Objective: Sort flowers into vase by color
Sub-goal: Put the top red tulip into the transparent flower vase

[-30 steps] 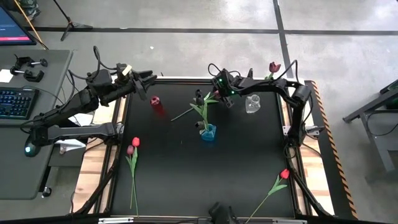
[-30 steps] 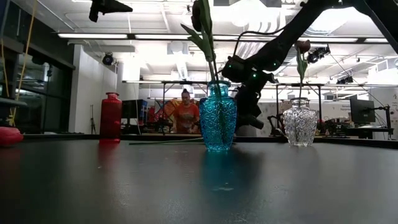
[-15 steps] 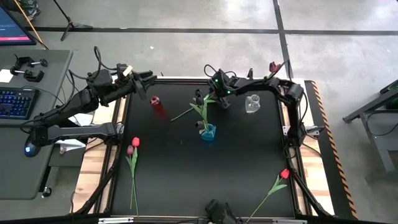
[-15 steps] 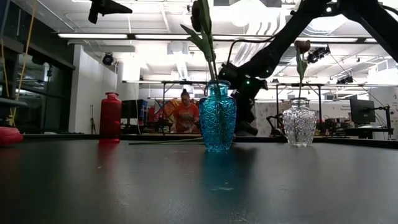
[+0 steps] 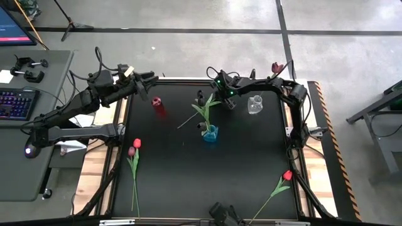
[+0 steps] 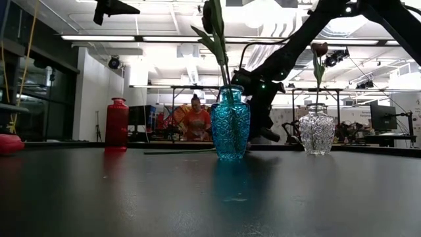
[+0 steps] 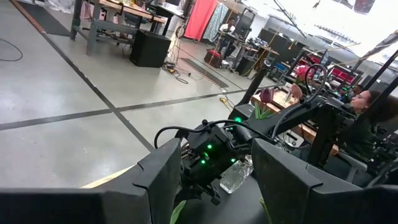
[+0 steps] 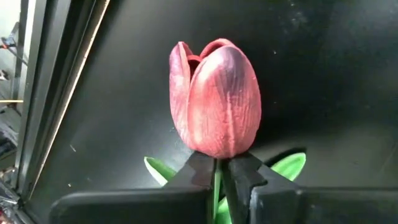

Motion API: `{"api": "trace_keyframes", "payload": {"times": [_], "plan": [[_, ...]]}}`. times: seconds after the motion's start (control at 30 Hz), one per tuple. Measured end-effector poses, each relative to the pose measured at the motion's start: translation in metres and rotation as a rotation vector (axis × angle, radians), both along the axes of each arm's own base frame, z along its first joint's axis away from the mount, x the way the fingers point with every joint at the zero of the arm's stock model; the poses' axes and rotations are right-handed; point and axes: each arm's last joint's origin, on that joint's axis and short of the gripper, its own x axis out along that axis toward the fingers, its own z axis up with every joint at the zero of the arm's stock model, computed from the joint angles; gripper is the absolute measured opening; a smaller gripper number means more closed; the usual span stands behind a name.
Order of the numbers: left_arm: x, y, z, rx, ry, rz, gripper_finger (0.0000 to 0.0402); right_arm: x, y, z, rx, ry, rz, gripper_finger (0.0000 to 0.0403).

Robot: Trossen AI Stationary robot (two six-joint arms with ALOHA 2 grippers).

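Observation:
A maroon-red tulip [image 8: 214, 102] lies on the black table's far middle with my right gripper [image 8: 217, 167] shut on it; its thin stem [image 5: 195, 114] runs out toward the near left. Beside it, a blue vase [image 5: 210, 133] holds a dark tulip [image 5: 201, 98]. A clear vase [image 5: 254, 105] holds a maroon one [image 5: 277, 67]. A red vase [image 5: 157, 103] stands at the far left. My left gripper [image 5: 152, 88] hangs open and level above the far left corner, with nothing between its fingers. My right gripper pinches the tulip's stem just under the head [image 8: 216, 177] between its two fingertips. The fingers slant down from the table's far right. The head stands just past the fingertips, and the stem's free end [image 5: 181, 125] lies on the table.
Two loose tulips [image 5: 134, 154], one red and one maroon, lie near the left edge. A red one [image 5: 281, 182] lies at the near right. A desk with a keyboard [image 5: 16, 103] stands to the left. In the low view a person [image 6: 197, 122] shows in the room behind.
My right gripper has tipped further downward over the lying tulip. The tulip's stem has swung a little: its free end has slid toward the table's near edge, while the end under the gripper has stayed where it was.

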Motion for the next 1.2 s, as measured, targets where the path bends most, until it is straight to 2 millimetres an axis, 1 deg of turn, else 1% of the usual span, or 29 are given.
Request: {"api": "trace_keyframes", "payload": {"times": [0.17, 0.27, 0.33, 0.5, 0.53, 0.6, 0.7, 0.77, 0.93, 1.03, 1.2], "plan": [[0.0, 0.0, 0.0, 0.0, 0.0, 0.0, 0.0186, 0.0, 0.0, 0.0, -0.006, 0.003, 0.001, 0.0007], [0.0, 0.0, 0.0, 0.0, 0.0, 0.0, 0.0186, -0.001, 0.0, 0.005, -0.048, 0.01, 0.019, 0.0003], [0.0, 0.0, 0.0, 0.001, -0.001, 0.0, 0.0186, -0.004, -0.001, 0.016, -0.093, 0.014, 0.023, 0.0003], [-0.001, 0.0, 0.001, 0.004, -0.006, 0.0, 0.0186, -0.019, -0.017, 0.053, -0.233, -0.039, 0.033, 0.0001], [-0.001, 0.0, 0.001, 0.004, -0.006, 0.0, 0.0186, -0.021, -0.021, 0.06, -0.272, -0.066, 0.033, 0.0001], [-0.001, 0.0, 0.001, 0.004, -0.006, 0.0, 0.0186, -0.023, -0.027, 0.083, -0.383, -0.141, 0.031, 0.0001], [-0.001, 0.0, 0.001, 0.004, -0.006, 0.0, 0.0186, -0.031, -0.029, 0.117, -0.531, -0.216, 0.031, 0.0001], [-0.001, 0.0, 0.001, 0.004, -0.006, -0.004, 0.0186, -0.039, -0.029, 0.135, -0.601, -0.217, 0.035, 0.0001], [0.0, -0.001, 0.001, 0.003, -0.006, -0.032, 0.0186, -0.07, -0.026, 0.188, -0.845, -0.198, 0.064, 0.0], [0.0, -0.001, 0.001, 0.018, 0.003, -0.052, 0.0186, -0.087, -0.014, 0.22, -1.005, -0.18, 0.15, 0.0], [0.001, -0.002, 0.003, 0.071, 0.015, -0.08, 0.0186, -0.12, 0.019, 0.275, -1.257, -0.11, 0.335, 0.0]]}}
